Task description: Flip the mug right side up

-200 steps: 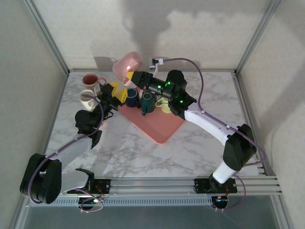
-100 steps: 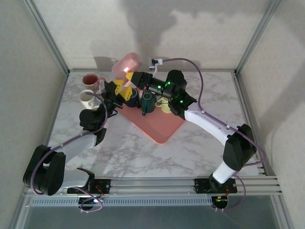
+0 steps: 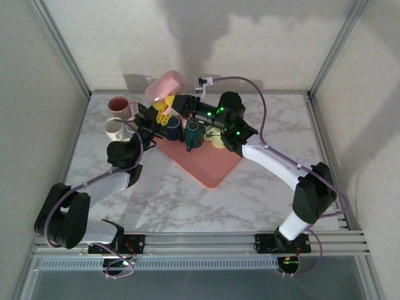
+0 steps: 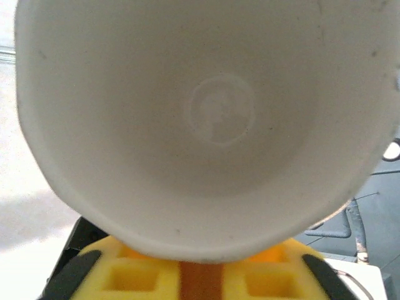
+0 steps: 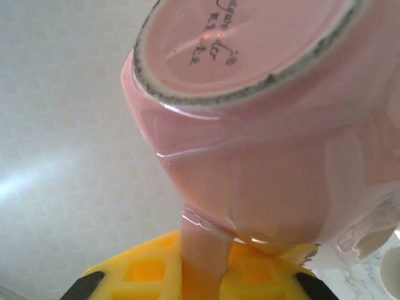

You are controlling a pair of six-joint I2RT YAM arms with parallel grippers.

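- We see the glossy pink ceramic mug (image 3: 167, 83) raised off the table in the upper middle of the overhead frame. It is tilted, with its base pointing up and to the right and its mouth down and to the left.
- The right gripper (image 3: 170, 100) reaches in from the right, just under the mug.
- In the right wrist frame the gripper's yellow fingers (image 5: 115, 278) are clenched on the mug's handle, which runs down between them at the bottom centre. The mug's base, with an unglazed foot ring and printed lettering, sits at the top.
- The left gripper (image 3: 159, 114) sits just below and left of the mug's mouth.
- In the left wrist frame the mug's pale inside (image 4: 219, 112) faces the camera, its rim just above that gripper's yellow fingers (image 4: 167, 275).
- A narrow orange strip shows between those fingers, and this gripper is clenched.
- A flat pink square tray (image 3: 209, 169) lies in the middle of the white marbled table (image 3: 187, 200), one corner pointing toward the bottom of the frame.
- On the tray's far part stand a dark blue mug (image 3: 173, 129), a teal mug (image 3: 194, 134) and a pale yellow-green mug (image 3: 217, 140), the last partly behind the right arm.
- Left of the tray, toward the upper left, a mug with a dark red inside (image 3: 118, 104) and a cream white mug (image 3: 114, 128) stand mouths up, near each other.
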